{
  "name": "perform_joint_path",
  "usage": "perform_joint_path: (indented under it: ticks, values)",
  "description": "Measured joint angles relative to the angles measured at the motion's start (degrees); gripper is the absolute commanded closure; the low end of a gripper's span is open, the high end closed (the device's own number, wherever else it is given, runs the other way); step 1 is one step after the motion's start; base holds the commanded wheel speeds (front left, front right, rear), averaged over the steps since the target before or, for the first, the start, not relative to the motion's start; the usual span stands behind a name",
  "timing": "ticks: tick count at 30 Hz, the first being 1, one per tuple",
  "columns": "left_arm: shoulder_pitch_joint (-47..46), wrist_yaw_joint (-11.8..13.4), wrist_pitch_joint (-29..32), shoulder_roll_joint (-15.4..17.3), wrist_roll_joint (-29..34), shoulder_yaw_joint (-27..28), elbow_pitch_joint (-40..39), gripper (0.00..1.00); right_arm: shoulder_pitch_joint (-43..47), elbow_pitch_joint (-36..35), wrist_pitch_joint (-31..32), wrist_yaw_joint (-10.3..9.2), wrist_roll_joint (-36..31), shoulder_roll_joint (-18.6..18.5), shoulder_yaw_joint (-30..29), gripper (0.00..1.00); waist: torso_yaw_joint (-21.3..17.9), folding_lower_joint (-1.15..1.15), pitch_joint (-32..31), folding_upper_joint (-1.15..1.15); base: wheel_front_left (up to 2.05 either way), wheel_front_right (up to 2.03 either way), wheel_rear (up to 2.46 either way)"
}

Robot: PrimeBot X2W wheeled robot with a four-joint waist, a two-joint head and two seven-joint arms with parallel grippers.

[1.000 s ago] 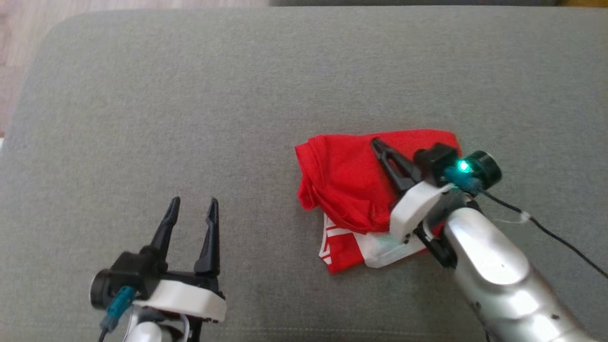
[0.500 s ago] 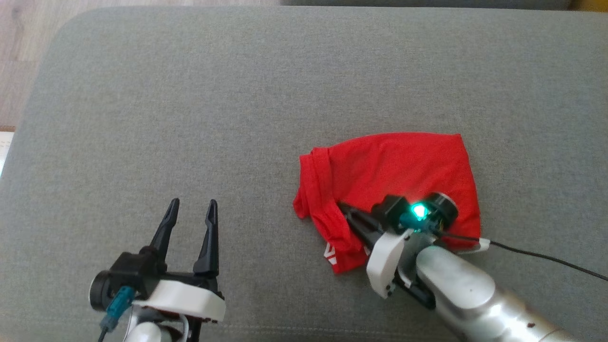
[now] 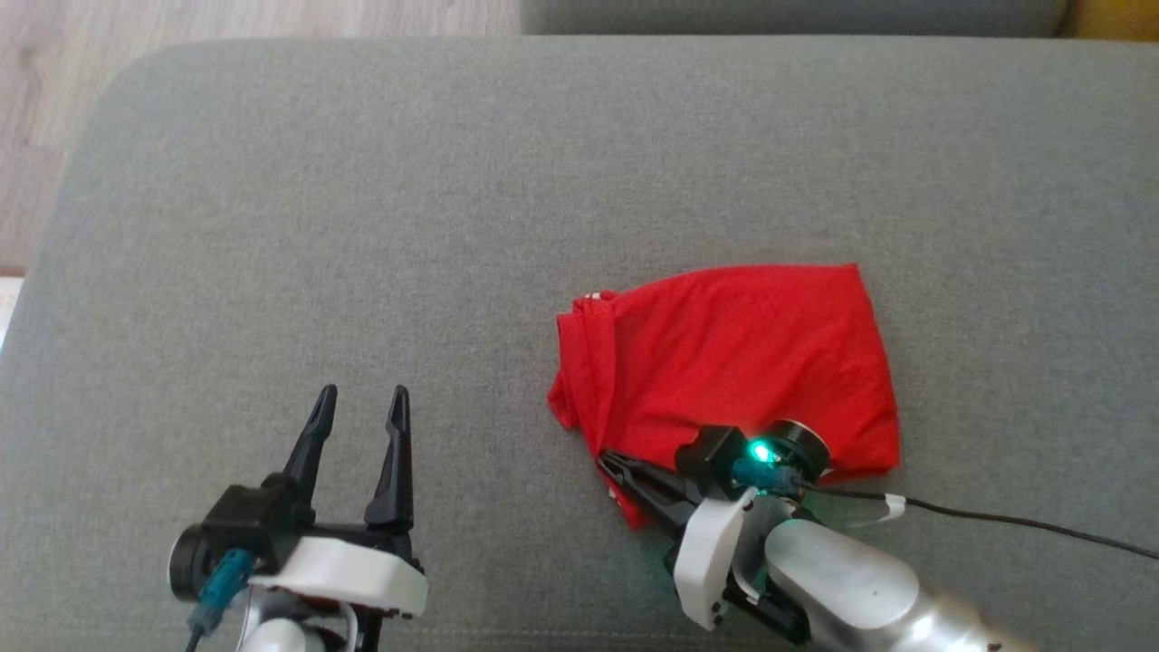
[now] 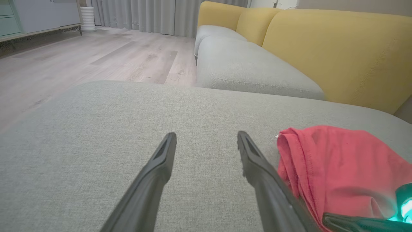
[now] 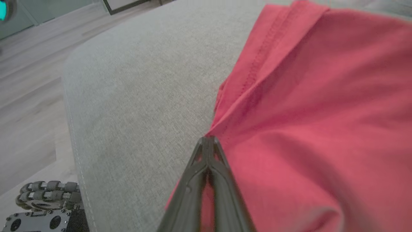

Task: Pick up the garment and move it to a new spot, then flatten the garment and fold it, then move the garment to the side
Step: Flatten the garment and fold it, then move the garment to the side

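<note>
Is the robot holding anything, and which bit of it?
The right gripper is shut on the red cloth garment, pinching its near left corner. The left gripper is open, holding nothing.

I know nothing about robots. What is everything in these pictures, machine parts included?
garment: one, red, folded on the cushion, right of centre
cushion: one, grey, the wide seat under the garment
sofa: one, yellow back with grey seats, beyond the cushion
floor: one, pale wood, beside and beyond the cushion
curtains: one set, grey, at the far wall
cable: one, black, trailing right from the right wrist
wheeled base: one, black, on the floor by the cushion
left hand: one, dark fingers, open, over the cushion left of the garment
right hand: one, dark fingers, shut on the garment's near left edge
</note>
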Motion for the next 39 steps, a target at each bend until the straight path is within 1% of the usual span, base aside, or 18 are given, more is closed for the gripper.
perform_joint_path:
  ticks: [2, 5, 8, 9, 13, 17, 19, 20, 21, 22, 26, 29, 30, 34, 39]
  values:
    - [0.24, 0.16, 0.00, -0.01, -0.04, 0.11, 0.11, 0.00, 0.16, -0.74, -0.67, 0.00, 0.88, 0.03, -0.15, 1.00, -0.22, 0.00, -0.67, 0.00, 0.00, 0.00, 0.00]
    - [1.49, 0.19, 0.00, -0.02, -0.07, 0.73, 0.11, 0.00, 1.29, -2.79, -1.68, 0.00, 1.23, -0.25, -2.58, 1.00, -0.67, 0.00, -1.55, 0.00, 0.00, 0.00, 0.00]
    - [2.33, 0.24, 0.00, -0.01, -0.45, 1.27, 0.03, 0.00, 2.50, -5.87, -2.16, 0.00, 0.75, -1.13, -8.08, 1.00, -1.18, 0.00, -2.50, 0.00, 0.00, 0.00, 0.00]
    - [2.41, 0.26, 0.00, -0.01, -0.45, 1.37, -0.12, 0.00, 2.90, -7.32, -2.16, 0.00, 0.20, -1.97, -10.40, 1.00, -1.36, 0.00, -2.84, 0.00, 0.00, 0.00, 0.00]
    - [2.62, 0.52, 0.00, -0.02, -0.43, 1.86, -1.46, 0.00, 7.34, -15.15, -2.19, 0.00, -4.26, -5.81, -24.71, 1.00, -2.10, 0.00, -4.29, 0.00, 0.00, 0.00, 0.00]
    - [4.58, 0.09, 0.00, 0.00, 0.83, 3.55, -2.08, 0.00, 16.14, -21.19, -2.33, 0.00, -8.67, -7.21, -37.51, 1.00, -2.76, 0.00, -5.89, 0.00, 0.00, 0.00, 0.00]
    - [5.54, -0.25, 0.00, -0.03, 1.48, 4.21, -2.18, 0.00, 20.85, -22.97, -2.33, 0.00, -10.29, -7.20, -43.14, 0.64, -3.02, 0.00, -6.77, 0.00, 0.00, 0.00, 0.00]
    - [5.97, -0.63, 0.00, -0.04, 1.70, 4.81, -2.24, 0.00, 22.91, -23.61, -2.33, 0.00, -11.27, -7.15, -45.74, 0.49, -3.15, 0.00, -7.22, 0.00, 0.00, 0.00, 0.00]
    - [6.21, -0.77, 0.00, -0.03, 1.82, 5.36, -2.34, 0.00, 24.76, -24.26, -2.33, 0.00, -12.39, -7.04, -48.31, 0.17, -3.27, 0.00, -7.67, 0.00, 0.00, 0.00, 0.00]
    - [6.48, -0.91, 0.00, 0.00, 1.82, 5.73, -2.45, 0.00, 26.31, -24.81, -2.33, 0.00, -13.40, -6.88, -50.60, 0.00, -3.37, 0.00, -8.12, 0.00, 0.00, 0.00, 0.00]
    - [7.63, -1.89, 0.00, 0.00, 3.50, 7.31, -2.80, 0.00, 31.16, -26.20, -2.33, 0.00, -16.96, -4.42, -58.79, 0.00, -3.60, 0.00, -9.29, 0.00, 0.00, 0.00, 0.00]
    - [8.06, -2.46, 0.00, -0.02, 4.83, 7.37, -2.98, 0.00, 33.87, -26.98, -2.33, 0.00, -19.31, -2.55, -62.64, 0.00, -3.58, 0.00, -9.33, 0.00, 0.00, 0.00, 0.00]
    - [8.06, -2.86, 0.00, -0.03, 5.31, 7.39, -3.00, 0.00, 34.45, -26.99, -2.33, 0.00, -19.70, -1.88, -63.55, 0.00, -3.56, 0.00, -9.33, 0.00, 0.00, 0.00, 0.00]
    - [8.08, -3.04, 0.00, -0.03, 5.86, 8.24, -2.96, 0.00, 35.86, -26.95, -2.33, 0.00, -20.92, -0.23, -65.59, 0.00, -3.45, 0.00, -9.39, 0.00, 0.00, 0.00, 0.00]
    - [8.11, -3.08, 0.00, -0.03, 5.86, 8.66, -2.70, 0.00, 36.44, -26.50, -2.33, 0.00, -21.60, -0.16, -66.20, 0.00, -3.11, 0.00, -9.45, 0.00, 0.00, 0.00, 0.00]
